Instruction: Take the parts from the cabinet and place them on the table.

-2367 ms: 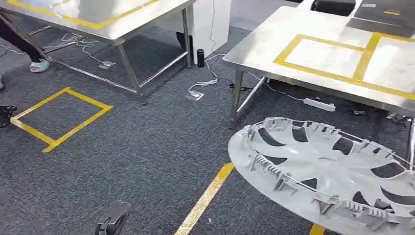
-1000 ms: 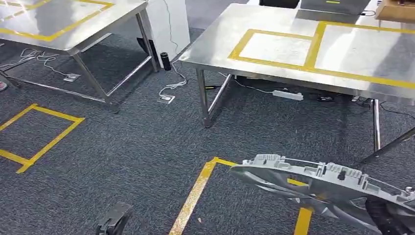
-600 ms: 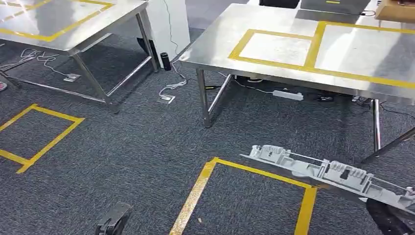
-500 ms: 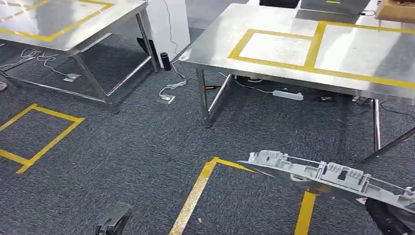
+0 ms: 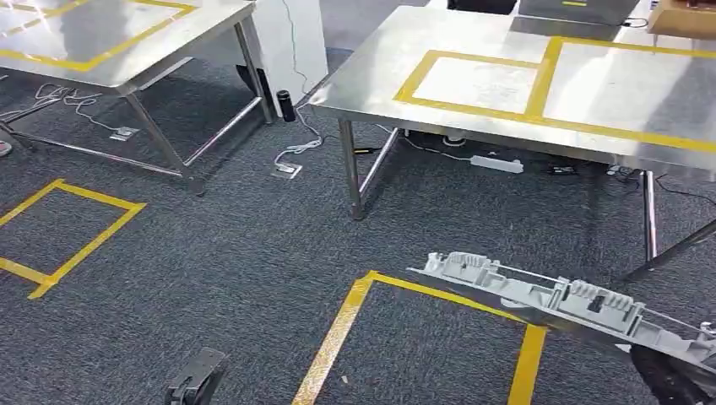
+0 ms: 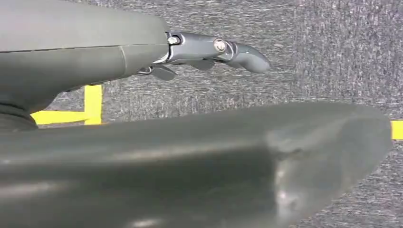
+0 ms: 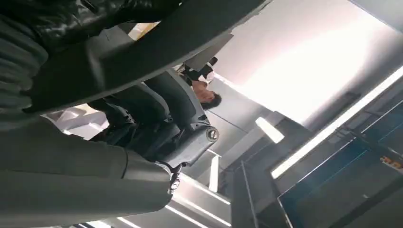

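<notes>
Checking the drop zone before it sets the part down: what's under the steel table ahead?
Under the steel table: a white power strip, cables and carpet. Farther back, the tabletop hides the floor.

My left hand (image 6: pixel 142 71) hangs above grey carpet (image 6: pixel 332 47) crossed by yellow tape (image 6: pixel 92 102), fingers (image 6: pixel 223 50) extended and holding nothing

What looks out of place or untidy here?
Loose cables and a power strip lie on the carpet under the steel table, a possible trip risk. The hubcap is carried tilted, nearly edge-on, low at the right. No damage or spill shows.
</notes>
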Robot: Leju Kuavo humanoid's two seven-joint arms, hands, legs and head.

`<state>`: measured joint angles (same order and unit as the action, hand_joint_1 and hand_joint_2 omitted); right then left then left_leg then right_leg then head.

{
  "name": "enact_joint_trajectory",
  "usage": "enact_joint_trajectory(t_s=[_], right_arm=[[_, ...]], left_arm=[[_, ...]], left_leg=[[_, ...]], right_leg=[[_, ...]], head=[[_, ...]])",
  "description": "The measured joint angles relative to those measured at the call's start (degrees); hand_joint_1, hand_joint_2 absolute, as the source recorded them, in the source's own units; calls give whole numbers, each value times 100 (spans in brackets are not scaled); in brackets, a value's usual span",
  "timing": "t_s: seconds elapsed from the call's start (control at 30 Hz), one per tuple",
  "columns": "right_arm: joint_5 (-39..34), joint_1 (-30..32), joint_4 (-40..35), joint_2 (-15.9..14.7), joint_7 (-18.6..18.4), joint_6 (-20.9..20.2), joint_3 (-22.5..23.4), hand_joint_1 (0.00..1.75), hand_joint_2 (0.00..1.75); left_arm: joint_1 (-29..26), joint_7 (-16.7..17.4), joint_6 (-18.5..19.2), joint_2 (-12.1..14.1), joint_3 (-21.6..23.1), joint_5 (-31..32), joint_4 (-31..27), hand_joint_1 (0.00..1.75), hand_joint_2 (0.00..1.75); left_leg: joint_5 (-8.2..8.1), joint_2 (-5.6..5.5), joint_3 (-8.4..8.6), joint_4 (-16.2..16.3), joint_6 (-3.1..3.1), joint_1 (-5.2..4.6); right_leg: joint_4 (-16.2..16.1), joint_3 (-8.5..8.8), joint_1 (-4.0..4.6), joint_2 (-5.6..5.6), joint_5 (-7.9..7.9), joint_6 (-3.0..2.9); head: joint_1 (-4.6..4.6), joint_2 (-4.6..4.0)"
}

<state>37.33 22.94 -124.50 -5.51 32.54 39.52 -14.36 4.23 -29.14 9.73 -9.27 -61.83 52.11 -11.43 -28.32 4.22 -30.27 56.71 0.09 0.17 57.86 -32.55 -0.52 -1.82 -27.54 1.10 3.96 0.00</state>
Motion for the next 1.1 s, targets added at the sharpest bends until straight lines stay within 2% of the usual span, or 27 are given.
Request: enact_joint_trajectory(t_s=[1.1], right_arm=[[7, -5, 2, -70, 0, 0, -68, 175, 175]], left_arm=[[-20, -55, -7, 0, 0, 35, 0, 0, 0]], left_leg=[[-5, 0, -5, 11, 7, -4]], right_leg=[[-3, -1, -5, -1, 2, 4]], head=[[-2, 0]])
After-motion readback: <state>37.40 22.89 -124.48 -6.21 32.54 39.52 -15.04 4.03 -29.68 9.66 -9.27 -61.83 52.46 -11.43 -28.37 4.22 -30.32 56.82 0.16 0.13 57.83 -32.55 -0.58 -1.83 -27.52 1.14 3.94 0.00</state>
